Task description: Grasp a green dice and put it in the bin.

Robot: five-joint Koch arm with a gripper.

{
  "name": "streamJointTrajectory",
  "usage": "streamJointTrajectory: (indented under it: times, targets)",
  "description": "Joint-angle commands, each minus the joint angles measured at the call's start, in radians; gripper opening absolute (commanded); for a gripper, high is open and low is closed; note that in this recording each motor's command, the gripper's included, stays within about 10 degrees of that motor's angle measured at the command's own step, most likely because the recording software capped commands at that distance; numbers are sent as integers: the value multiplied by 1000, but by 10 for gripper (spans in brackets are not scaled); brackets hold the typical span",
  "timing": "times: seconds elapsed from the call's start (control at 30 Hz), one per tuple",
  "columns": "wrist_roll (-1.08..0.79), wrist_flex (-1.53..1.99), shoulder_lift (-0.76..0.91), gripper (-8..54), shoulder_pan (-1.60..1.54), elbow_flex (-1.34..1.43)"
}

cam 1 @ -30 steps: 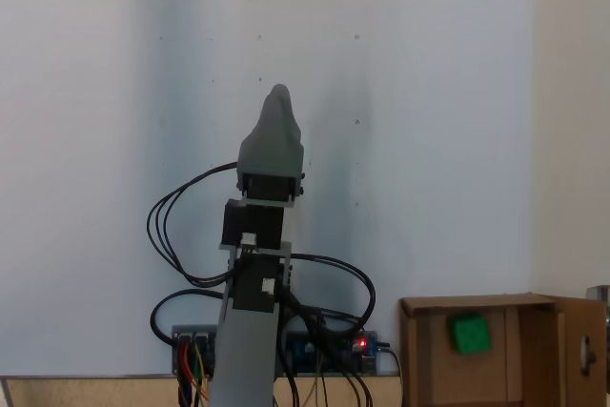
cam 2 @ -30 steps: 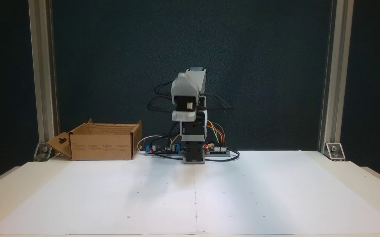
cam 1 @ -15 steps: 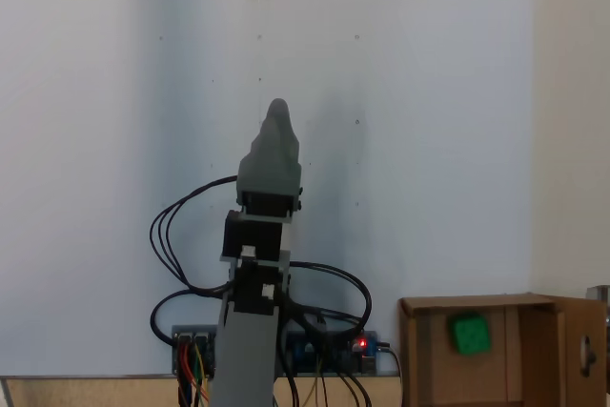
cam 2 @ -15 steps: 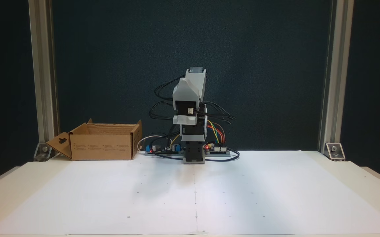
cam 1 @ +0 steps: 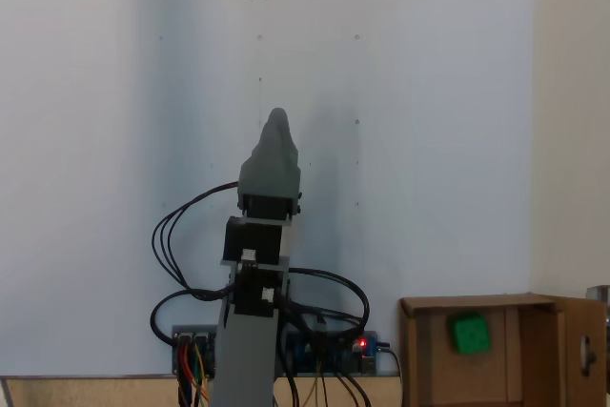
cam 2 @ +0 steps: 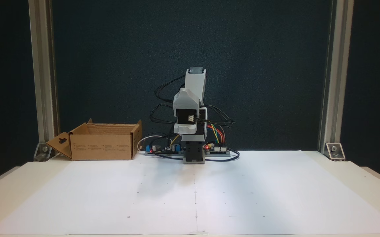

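The green dice [cam 1: 470, 334] lies inside the bin [cam 1: 477, 303], a brown cardboard box at the lower right of the top-down fixed view. In the front fixed view the bin [cam 2: 102, 146] stands at the back left of the table, and its walls hide the dice. My gripper [cam 1: 277, 123] hangs over the middle of the white sheet, well left of the bin in the top-down view, with nothing seen in it. Only one grey tip shows. From the front, the gripper [cam 2: 186, 113] points towards the camera above the arm's base.
Circuit boards and coloured wires [cam 2: 214, 148] sit beside the arm's base [cam 2: 193, 158] at the table's back edge. Aluminium posts [cam 2: 41, 79] stand at the rear corners. White paper [cam 2: 196, 194] covers the table in front of the arm.
The arm has folded down towards its base; the gripper has sunk lower and drawn back a little. The dice stays in the bin.
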Motion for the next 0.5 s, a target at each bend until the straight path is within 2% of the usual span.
streamJointTrajectory:
  times: [0.0, 0.47]
  targets:
    - [32, -135, 109, 446, 0, -15]
    - [32, -146, 107, 446, 0, 14]
